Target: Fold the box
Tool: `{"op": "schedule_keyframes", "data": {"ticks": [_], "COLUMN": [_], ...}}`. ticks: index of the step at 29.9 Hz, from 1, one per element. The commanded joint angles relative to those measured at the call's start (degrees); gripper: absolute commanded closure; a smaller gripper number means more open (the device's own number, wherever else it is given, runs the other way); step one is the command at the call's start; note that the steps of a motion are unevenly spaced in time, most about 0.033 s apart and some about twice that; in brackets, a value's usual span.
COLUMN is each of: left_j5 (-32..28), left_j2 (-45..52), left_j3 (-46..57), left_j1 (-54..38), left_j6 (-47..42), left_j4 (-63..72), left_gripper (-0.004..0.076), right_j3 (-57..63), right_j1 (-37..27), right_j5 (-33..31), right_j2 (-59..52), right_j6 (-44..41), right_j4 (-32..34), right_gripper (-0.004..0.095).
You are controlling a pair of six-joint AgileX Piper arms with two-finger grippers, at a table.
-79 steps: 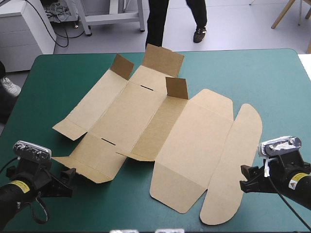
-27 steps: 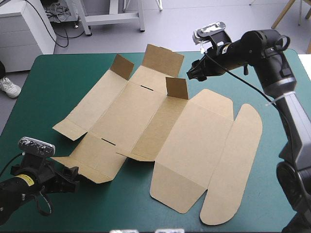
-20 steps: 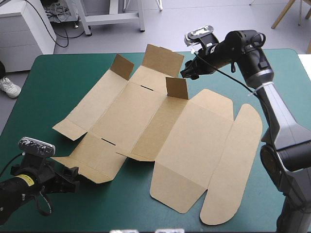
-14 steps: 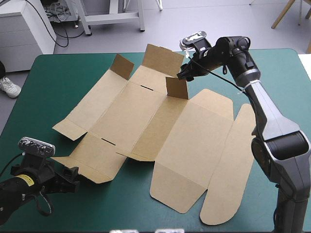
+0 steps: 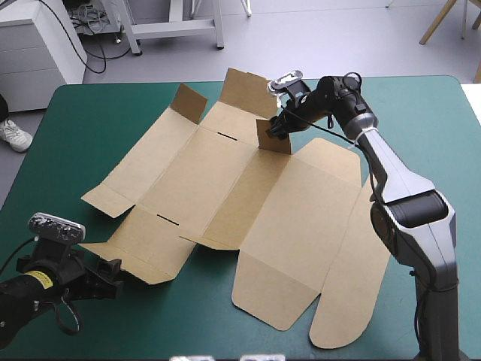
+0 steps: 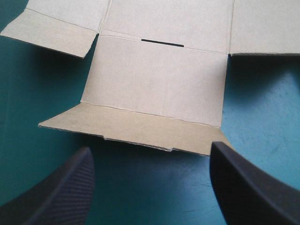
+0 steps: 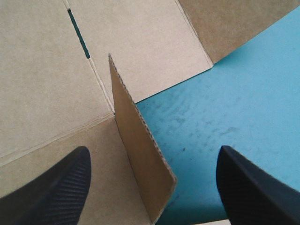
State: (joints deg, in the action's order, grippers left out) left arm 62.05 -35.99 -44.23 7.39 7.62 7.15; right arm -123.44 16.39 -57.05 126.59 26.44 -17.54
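Down at the near left corner of the table [image 5: 90,105], the left gripper [image 5: 113,271] sits low over the teal-green cover. Its black fingers are spread wide with nothing between them. Just ahead of them, in the left wrist view, lies the near flap [image 6: 136,129] of the box [image 5: 248,195], its free edge throwing a dark shadow on the cover. A thin slot [image 6: 161,43] shows in the crease beyond.

The brown sheet itself lies mostly flat across the middle of the table, from the near left toward the right side, where its rounded lid panel [image 5: 368,256] lies flat. Along the far side some parts stand up: a small corner flap [image 5: 189,101], a wide end panel [image 5: 252,90], and the upright flap [image 5: 273,138] nearer the middle.

The right arm is stretched out over the far right of the table, and the right gripper [image 5: 276,128] is at that upright flap. In its wrist view the fingers stand apart, one to either side of the flap's thin edge [image 7: 140,145]. Neither can be seen touching it.
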Motion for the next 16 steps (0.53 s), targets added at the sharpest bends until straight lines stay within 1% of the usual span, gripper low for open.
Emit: {"op": "schedule_keyframes", "data": {"ticks": [1, 5, 8, 11, 12, 16], "left_j5": [-2.5, -2.1, -1.9, -1.9, -1.9, -1.8], "left_j2": [-0.5, -0.5, -0.5, -0.5, -0.5, -0.5], "left_j3": [-1.4, -1.4, -1.4, -1.4, -1.4, -1.4], "left_j1": [0.5, 0.5, 0.5, 0.5, 0.5, 0.5], "left_j6": [-0.7, -0.7, -0.7, -0.7, -0.7, -0.7], "left_j4": [1.1, 1.1, 0.9, 0.6, 0.6, 0.3], "left_gripper": [0.0234, 0.0234, 0.0234, 0.0234, 0.0234, 0.0234], "right_j3": [-2.0, -2.0, -2.0, -2.3, -2.3, -2.3], "right_j1": [0.0, 0.0, 0.1, 0.1, 0.1, 0.1], "right_j5": [3.0, 3.4, 3.9, 4.2, 4.3, 4.6], "right_j2": [-2.9, -1.5, -1.0, -1.0, -1.0, -1.0], "right_j6": [0.8, 1.8, 2.8, 3.5, 4.0, 4.1], "right_j4": [-1.1, -1.4, -1.8, -2.2, -2.8, -2.9], "right_gripper": [0.0224, 0.029, 0.0373, 0.0523, 0.0595, 0.0806]}}
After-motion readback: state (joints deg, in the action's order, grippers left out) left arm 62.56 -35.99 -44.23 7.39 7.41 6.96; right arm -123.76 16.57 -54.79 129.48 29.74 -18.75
